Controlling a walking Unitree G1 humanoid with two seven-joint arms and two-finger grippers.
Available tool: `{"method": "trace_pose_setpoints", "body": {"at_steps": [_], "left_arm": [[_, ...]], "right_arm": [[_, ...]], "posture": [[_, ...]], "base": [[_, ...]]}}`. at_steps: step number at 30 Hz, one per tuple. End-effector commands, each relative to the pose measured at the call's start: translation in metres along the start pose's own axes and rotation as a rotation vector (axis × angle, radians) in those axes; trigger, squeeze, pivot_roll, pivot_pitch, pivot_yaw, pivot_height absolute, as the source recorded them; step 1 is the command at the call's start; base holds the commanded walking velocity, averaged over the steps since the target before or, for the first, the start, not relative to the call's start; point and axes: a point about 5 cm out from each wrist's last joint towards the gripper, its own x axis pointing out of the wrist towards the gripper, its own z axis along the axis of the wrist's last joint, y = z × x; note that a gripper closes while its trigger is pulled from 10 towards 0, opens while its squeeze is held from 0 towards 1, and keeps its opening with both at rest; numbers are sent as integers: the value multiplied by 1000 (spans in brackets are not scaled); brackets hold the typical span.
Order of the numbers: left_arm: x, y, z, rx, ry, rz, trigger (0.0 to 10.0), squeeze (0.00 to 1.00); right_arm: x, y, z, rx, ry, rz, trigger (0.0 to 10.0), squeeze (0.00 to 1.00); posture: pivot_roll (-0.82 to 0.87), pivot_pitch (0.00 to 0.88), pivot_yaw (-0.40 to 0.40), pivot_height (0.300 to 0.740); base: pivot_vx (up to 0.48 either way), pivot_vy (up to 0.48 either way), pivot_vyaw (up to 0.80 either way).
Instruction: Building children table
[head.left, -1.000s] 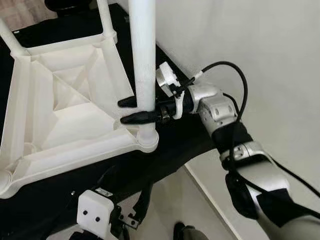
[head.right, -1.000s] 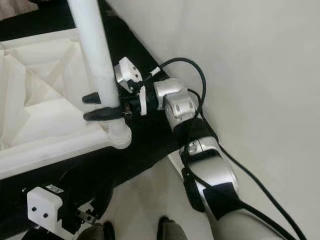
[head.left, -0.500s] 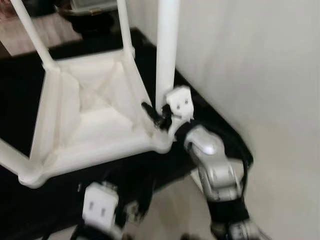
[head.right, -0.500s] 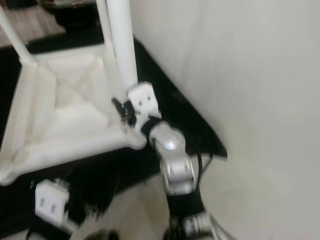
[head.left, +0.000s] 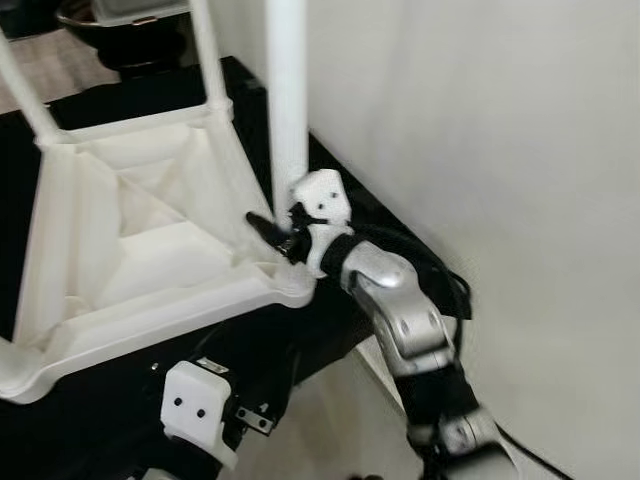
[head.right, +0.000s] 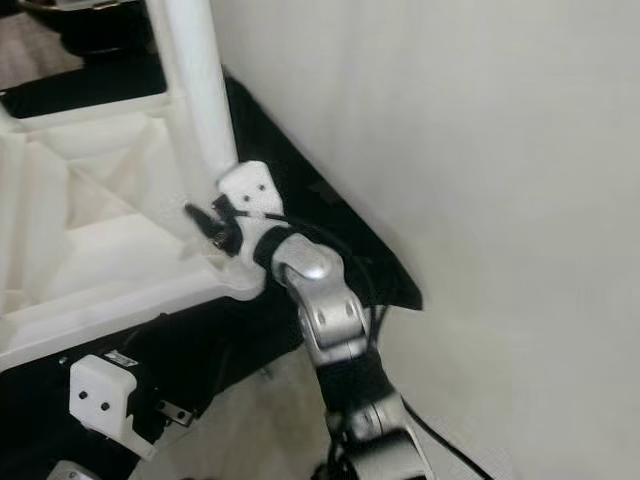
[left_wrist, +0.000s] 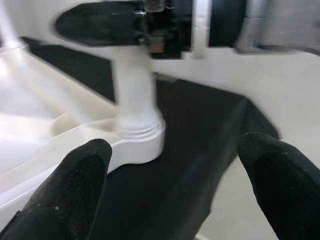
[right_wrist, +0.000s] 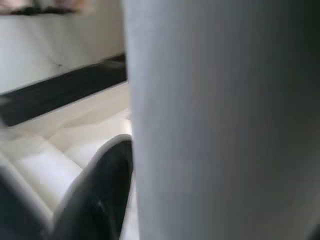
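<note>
Right claw (head.left: 283, 232) is clamped on the white round plastic table leg (head.left: 286, 100), low down, just above the corner socket of the upturned white plastic children's table (head.left: 150, 250). That leg stands upright at the table's near corner, close to the pale wall (head.left: 500, 150). The table lies underside up on a black surface (head.left: 330, 300). Left claw (left_wrist: 175, 190) hovers beside that same corner, fingers (left_wrist: 75, 185) apart, holding nothing.

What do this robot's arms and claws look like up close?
The right arm is shiny silver metal with black joints and a thin black cable. A white plastic box sits at its wrist. The left gripper has two thick, rounded black fingers.
</note>
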Motion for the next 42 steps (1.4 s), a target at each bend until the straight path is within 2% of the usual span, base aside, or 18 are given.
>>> {"method": "trace_pose_setpoints", "body": {"at_steps": [1,5,6,8,9,11,15,20,25,26,37,42], "left_arm": [[-3,-2,0,-8,9,2,10000,0],[-7,-5,2,-8,11,0,10000,0],[-8,-6,2,-8,12,1,10000,0],[-9,-6,3,-9,13,1,10000,0],[-10,-7,3,-10,16,0,10000,0],[-10,-7,3,-10,16,0,10000,0],[-15,-12,7,-17,23,-6,10000,0],[-17,-13,8,-19,26,-6,10000,0],[-23,-16,12,-25,36,-8,10000,0],[-25,-17,13,-26,40,-8,10000,0],[-30,-19,16,-30,54,-6,10000,0],[-29,-18,15,-31,55,-6,10000,0]], "right_arm": [[3,2,4,5,-41,104,10000,1000],[-11,-14,13,-101,0,333,10000,1000],[-14,-17,13,-127,21,387,10000,973],[-16,-18,14,-143,36,421,10000,973],[-16,-23,14,-156,62,444,10000,0],[-16,-23,14,-156,62,444,10000,0],[-15,-35,17,-160,117,506,10000,0],[-14,-37,18,-153,125,523,10000,0],[-14,-42,18,-130,144,597,10000,0],[-15,-44,18,-128,152,619,0,0],[-20,-52,24,-124,155,674,0,0],[-21,-57,25,-154,154,602,0,0]], "posture": [[119,202,-36,740],[131,226,-38,740],[134,232,-37,740],[134,232,-37,740],[141,246,-40,740],[141,246,-40,740],[156,275,-37,740],[161,288,-38,740],[175,316,-34,740],[178,324,-33,740],[171,338,-25,740],[143,330,-25,740]], "base": [[0,0,0],[0,0,0],[0,0,0],[0,0,0],[0,0,0],[0,0,0],[0,0,0],[0,0,0],[0,0,0],[0,0,0],[0,0,0],[0,0,0]]}}
